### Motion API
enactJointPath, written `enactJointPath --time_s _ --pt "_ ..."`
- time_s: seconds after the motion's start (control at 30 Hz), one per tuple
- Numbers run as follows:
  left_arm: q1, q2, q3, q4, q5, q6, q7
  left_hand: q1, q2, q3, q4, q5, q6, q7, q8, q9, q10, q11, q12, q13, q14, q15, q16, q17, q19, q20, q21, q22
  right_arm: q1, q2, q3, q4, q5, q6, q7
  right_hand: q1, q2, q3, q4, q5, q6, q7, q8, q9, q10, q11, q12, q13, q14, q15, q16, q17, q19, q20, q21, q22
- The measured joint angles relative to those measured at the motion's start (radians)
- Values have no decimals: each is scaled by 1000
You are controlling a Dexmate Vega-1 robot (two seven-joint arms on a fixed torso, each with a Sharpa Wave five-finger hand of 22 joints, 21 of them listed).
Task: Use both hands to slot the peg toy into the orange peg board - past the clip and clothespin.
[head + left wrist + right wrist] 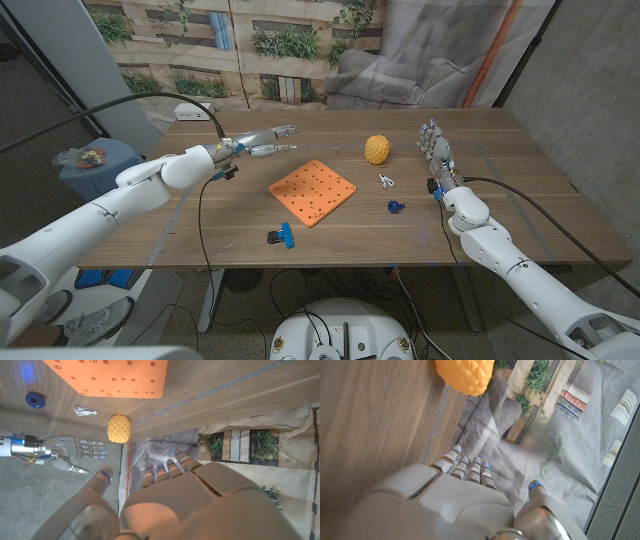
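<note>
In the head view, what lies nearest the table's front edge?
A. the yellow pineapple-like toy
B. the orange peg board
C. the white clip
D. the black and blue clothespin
D: the black and blue clothespin sits closest to the front edge, in front of the orange peg board; the white clip and the yellow pineapple-like toy lie farther back.

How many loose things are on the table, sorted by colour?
Orange: 1, the board
Yellow: 1, the bumpy ball
White: 1, the clip
Blue: 1, the peg
Blue and black: 1, the clothespin
Total: 5
</note>
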Motion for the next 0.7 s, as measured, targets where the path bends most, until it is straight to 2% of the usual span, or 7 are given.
enactJointPath --time_s 0.13,0.27,0.37,0.6,0.7 --pt "-7 1 16 6 80 -18 30 -16 -6 -3 27 2 -30 -24 -4 0 -13 -7 0 -1 -13 -1 0 -2 -16 1 0 0 -1 -2 3 3 4 0 4 0 0 0 0 0 0 0 0 0 0 0 0 0 0 0 0 0 0 0 0 0" --pt "-9 3 27 12 127 -30 49 -25 -14 -8 41 5 -59 -49 -4 -1 -8 -30 0 -1 -13 -1 0 -3 -35 2 0 0 -2 -4 4 5 7 -1 6 0 0 0 0 0 0 0 0 0 0 0 0 0 0 0 0 0 0 0 0 0" --pt "-13 3 37 20 162 -42 64 -36 -15 -8 49 5 -82 -59 -8 -3 -16 -38 0 -1 -25 -1 0 -3 -52 6 -5 0 -4 -6 5 5 9 -2 7 0 0 -3 3 0 0 0 0 0 0 0 0 0 0 0 0 0 0 0 0 0" --pt "-25 -6 69 54 233 -66 96 -37 -16 -15 56 5 -97 -49 -8 -3 -30 -51 -6 -1 -42 2 0 -3 -78 1 -8 0 -11 -10 9 0 13 -8 4 0 0 -4 4 0 0 0 0 0 0 0 0 0 0 0 0 -3 0 0 0 0" --pt "-26 -6 69 54 256 -74 110 -40 -19 -19 60 5 -102 -54 -8 -3 -48 -56 -8 -1 -55 0 -2 -3 -88 -2 -8 0 -14 -10 9 -3 13 -8 4 0 0 -4 4 0 0 0 0 0 0 0 0 0 0 0 0 -5 0 0 0 0"
